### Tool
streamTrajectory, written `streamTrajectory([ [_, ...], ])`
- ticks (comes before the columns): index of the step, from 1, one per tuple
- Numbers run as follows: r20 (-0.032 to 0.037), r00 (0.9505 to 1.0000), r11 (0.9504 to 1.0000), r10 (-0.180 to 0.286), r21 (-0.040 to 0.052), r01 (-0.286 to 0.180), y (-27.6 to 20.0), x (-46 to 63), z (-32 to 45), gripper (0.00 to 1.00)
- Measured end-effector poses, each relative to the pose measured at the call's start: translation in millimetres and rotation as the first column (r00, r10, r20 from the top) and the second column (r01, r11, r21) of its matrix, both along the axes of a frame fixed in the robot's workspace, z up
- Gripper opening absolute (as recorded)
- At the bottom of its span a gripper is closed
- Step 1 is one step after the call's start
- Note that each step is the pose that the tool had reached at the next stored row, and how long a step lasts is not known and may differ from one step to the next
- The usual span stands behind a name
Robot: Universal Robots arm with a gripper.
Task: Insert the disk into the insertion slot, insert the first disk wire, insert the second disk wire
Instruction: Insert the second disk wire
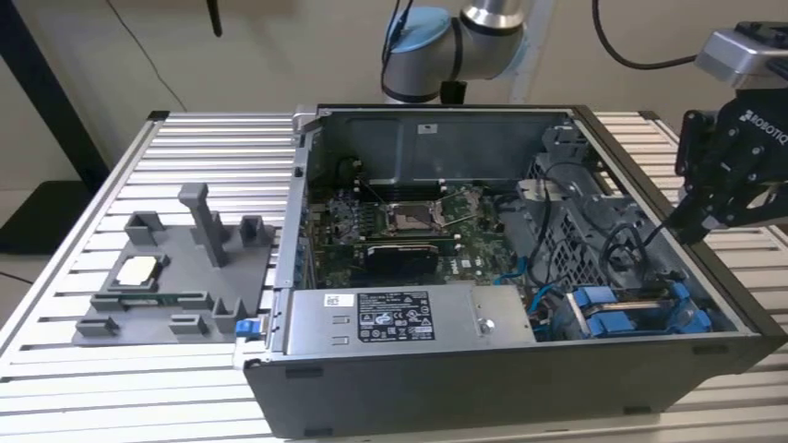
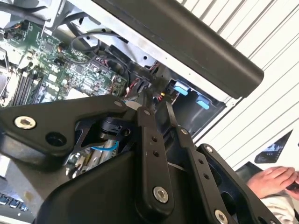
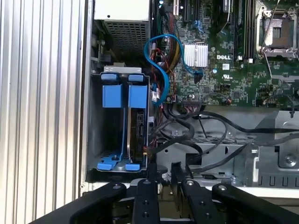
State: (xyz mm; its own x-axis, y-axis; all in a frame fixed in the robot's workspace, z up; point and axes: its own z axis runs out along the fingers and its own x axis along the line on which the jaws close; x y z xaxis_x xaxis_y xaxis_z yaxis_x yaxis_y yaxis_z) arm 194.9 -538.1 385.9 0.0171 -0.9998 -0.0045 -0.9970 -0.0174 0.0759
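Observation:
The disk lies in the drive bay at the near corner of the open computer case, on the exterior view's right; its blue carrier shows edge-on inside the bay. My gripper hovers over the case's side wall just above that bay. In both wrist views the fingers stand close together with only a narrow gap. A thin black wire appears to run from the fingertips down into the case toward the bay. My gripper is part open and not holding that wire. Loose black cables lie beside the bay.
The motherboard fills the case floor, and a power supply sits along the near wall. A blue cable loops beside the bay. A grey fixture plate rests on the slatted table at the exterior view's left. A person's hand is off the table edge.

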Motion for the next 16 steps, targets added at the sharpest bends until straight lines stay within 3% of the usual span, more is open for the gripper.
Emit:
streamTrajectory([
  [11,-0.0087,1.0000,1.0000,-0.001,0.0019,0.001,0.1,14.3,-2.8,0.27],
  [13,-0.0130,0.9999,1.0000,-0.005,0.0019,0.005,0.1,14.6,-3.6,0.27],
  [16,-0.0247,0.9996,0.9999,-0.014,0.0020,0.014,0.1,14.7,-4.9,0.27],
])
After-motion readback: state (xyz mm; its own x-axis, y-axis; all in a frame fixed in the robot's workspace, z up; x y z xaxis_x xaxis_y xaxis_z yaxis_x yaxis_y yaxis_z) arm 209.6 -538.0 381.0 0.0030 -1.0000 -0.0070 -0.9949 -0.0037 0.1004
